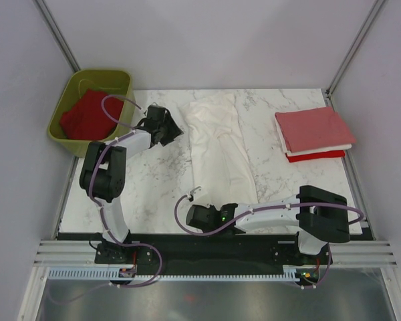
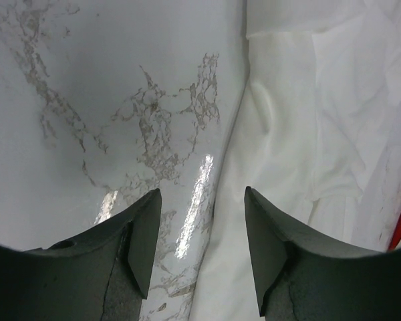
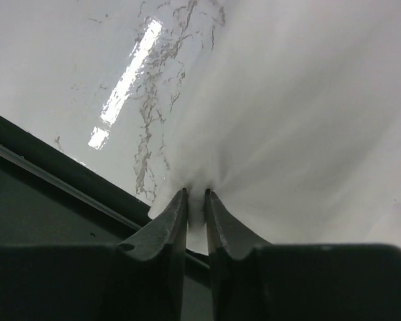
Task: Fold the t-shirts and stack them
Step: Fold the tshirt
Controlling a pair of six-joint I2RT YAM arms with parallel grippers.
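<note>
A white t-shirt (image 1: 217, 144) lies lengthwise on the marble table (image 1: 154, 180), partly folded into a long strip. My left gripper (image 1: 176, 130) is open at the shirt's far left edge. In the left wrist view (image 2: 200, 194) its jaws straddle that edge, with the cloth (image 2: 307, 120) under the right finger. My right gripper (image 1: 210, 206) is at the shirt's near end. In the right wrist view (image 3: 196, 192) it is shut on a pinch of the white cloth (image 3: 307, 100). A stack of folded shirts, with salmon pink (image 1: 313, 127) on top and red (image 1: 317, 156) at the bottom, sits at the far right.
An olive-green tub (image 1: 117, 80) at the far left corner holds a crumpled red shirt (image 1: 88, 115). The black front rail (image 3: 47, 180) runs just beside my right gripper. Grey walls close the table on three sides.
</note>
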